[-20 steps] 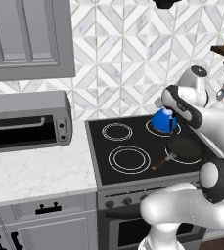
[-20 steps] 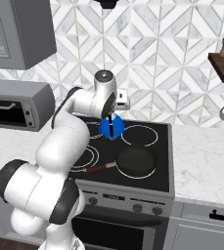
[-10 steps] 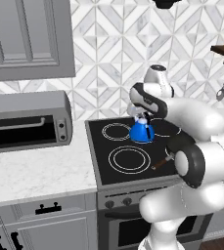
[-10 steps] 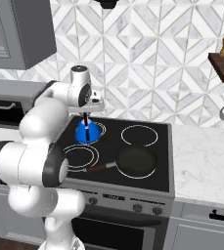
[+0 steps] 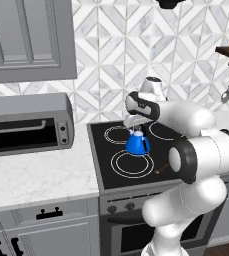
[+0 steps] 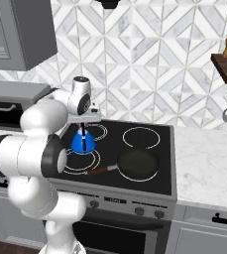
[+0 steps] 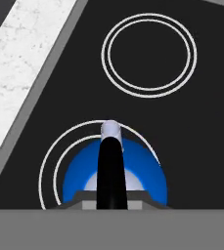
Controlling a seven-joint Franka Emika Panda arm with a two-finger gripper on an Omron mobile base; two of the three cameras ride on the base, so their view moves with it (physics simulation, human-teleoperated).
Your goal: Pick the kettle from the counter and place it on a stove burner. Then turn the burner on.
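The black glass stove top (image 5: 151, 145) is set into the counter (image 5: 36, 175), a pale marbled slab with grey cabinet fronts, on which a grey toaster oven (image 5: 28, 122) stands to the left. On the right front of the glass a black frying pan (image 6: 139, 163) is seen, its brown handle pointing toward the front-left ring. The kettle (image 5: 137, 143) is held over the left side of the glass, above the stove burner (image 5: 132, 163) at the front left; in the hand view its blue body (image 7: 116, 176) is framed by the two white rings of that burner (image 7: 50, 161), with a second double ring (image 7: 148, 55) beyond it. Its base is not yet touching the glass. The gripper (image 5: 135, 128) is closed on the dark arched handle of the kettle, at the crown of the arch. The kettle is judged to be small, rigid and fairly light, with a smooth rounded shell that would slip between narrow fingers, so the handle is taken as the only sound hold. A grip at the top of the arch is judged to let the body hang level beneath the fingers, though some swing about the handle can be expected, and a gentle lowering onto the hard glass is called for.
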